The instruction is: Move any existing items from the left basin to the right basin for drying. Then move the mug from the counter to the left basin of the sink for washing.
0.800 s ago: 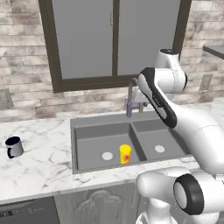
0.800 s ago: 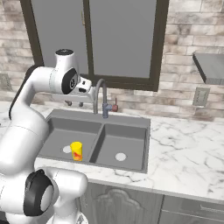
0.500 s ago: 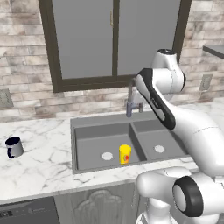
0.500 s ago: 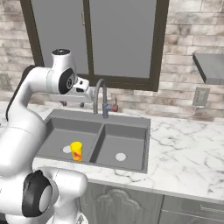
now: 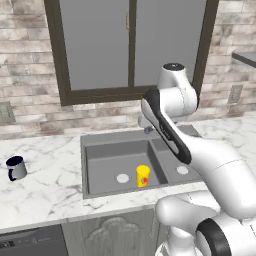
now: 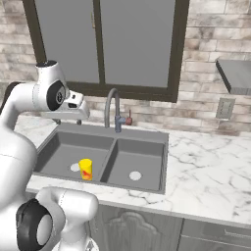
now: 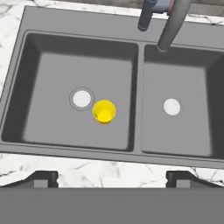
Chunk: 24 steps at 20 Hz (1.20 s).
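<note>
My arm [image 5: 200, 150] is glossy white, built of rounded, swollen segments. A black band runs along one link; black rings with grey discs mark the joints, and one joint has a dark cap. My fingers [image 7: 41, 178] are small, dark, blocky tips, set wide apart.

The place is a home kitchen. A double sink [image 6: 147, 135] with a curved faucet [image 6: 112, 105] sits in a marble counter [image 6: 206, 166], below a window [image 6: 132, 44] in a brick wall [image 6: 215, 49].
</note>
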### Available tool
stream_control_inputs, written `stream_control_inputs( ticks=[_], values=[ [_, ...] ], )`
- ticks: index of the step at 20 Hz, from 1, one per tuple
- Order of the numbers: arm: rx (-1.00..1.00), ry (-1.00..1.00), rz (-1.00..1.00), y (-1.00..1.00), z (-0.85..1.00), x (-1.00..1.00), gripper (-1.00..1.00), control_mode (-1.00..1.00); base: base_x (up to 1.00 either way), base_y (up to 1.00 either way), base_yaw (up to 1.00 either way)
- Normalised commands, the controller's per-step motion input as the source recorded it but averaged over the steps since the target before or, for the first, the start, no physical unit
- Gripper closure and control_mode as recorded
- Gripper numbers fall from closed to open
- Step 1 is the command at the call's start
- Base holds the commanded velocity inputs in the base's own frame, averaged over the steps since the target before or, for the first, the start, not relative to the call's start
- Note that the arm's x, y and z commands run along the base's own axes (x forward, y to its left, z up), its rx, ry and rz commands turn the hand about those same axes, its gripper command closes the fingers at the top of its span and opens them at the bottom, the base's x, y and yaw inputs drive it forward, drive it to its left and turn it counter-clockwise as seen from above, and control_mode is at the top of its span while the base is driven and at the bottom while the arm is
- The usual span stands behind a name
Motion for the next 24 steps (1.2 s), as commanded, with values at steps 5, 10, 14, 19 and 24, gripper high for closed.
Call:
stream_control_inputs(
  ticks=[5, 10, 14, 19, 24],
  values=[
    [-0.06, 0.0, 0.01, 0.33, -0.32, -0.03, -1.0, -1.0, 0.0, 0.0, 0.0],
    [-0.04, 0.02, 0.01, 0.17, -0.38, 0.01, -1.0, -1.0, 0.0, 0.0, 0.0],
    [-0.03, 0.06, 0.0, 0.13, -0.41, 0.08, -1.0, -1.0, 0.0, 0.0, 0.0],
    [-0.01, 0.07, 0.0, 0.08, -0.37, 0.1, -1.0, -1.0, 0.0, 0.0, 0.0],
    [0.0, 0.06, 0.0, 0.01, -0.3, 0.22, -1.0, -1.0, 0.0, 0.0, 0.0]
  ],
)
